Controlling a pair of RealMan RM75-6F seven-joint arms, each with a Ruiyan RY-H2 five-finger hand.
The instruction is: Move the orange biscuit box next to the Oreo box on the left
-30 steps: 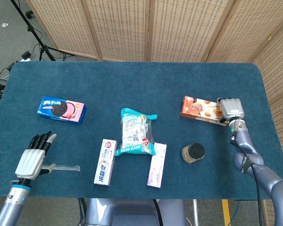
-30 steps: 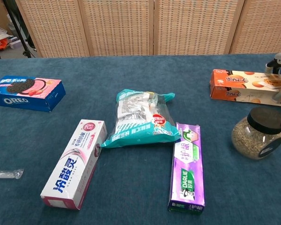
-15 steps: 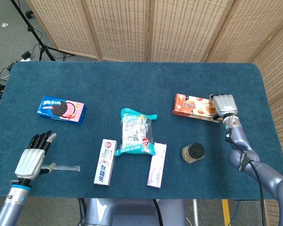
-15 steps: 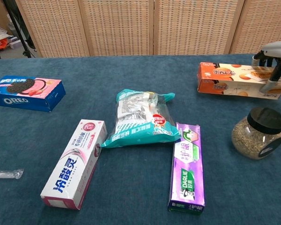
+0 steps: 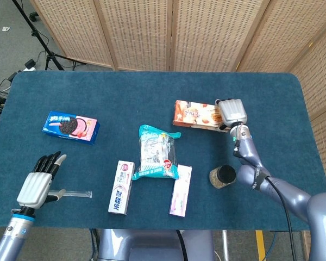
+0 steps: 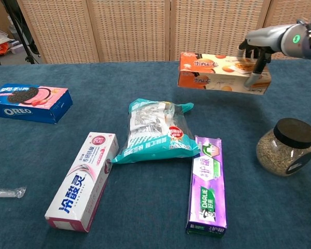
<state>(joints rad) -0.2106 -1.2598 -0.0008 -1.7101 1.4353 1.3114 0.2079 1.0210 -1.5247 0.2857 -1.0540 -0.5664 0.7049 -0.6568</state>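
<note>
Right hand (image 5: 232,111) grasps the orange biscuit box (image 6: 223,72) by its right end, held clear of the table (image 5: 125,92) at about 1 o'clock. Oreo box (image 5: 70,126) lies at 9 o'clock — snack bag (image 5: 157,151) and two toothpaste boxes (image 6: 83,180) between, a jar (image 5: 222,176) at the right. Left hand (image 5: 39,180) — fingers extended, holding nothing.

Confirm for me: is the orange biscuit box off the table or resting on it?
Off the table. The right robot hand holds the orange biscuit box by one end, with blue tablecloth visible beneath it.
</note>
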